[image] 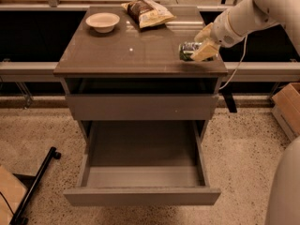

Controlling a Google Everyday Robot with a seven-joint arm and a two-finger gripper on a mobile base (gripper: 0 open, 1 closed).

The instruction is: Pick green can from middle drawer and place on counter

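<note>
The green can is held on its side just above the right front part of the counter. My gripper reaches in from the right, its pale fingers on either side of the can, shut on it. The middle drawer is pulled out below the cabinet's plain front panel, and its box holds nothing.
A white bowl and a brown and yellow snack bag sit at the back of the counter. A cardboard box stands on the floor at the right. A black stand leg lies at the lower left. My white body fills the lower right corner.
</note>
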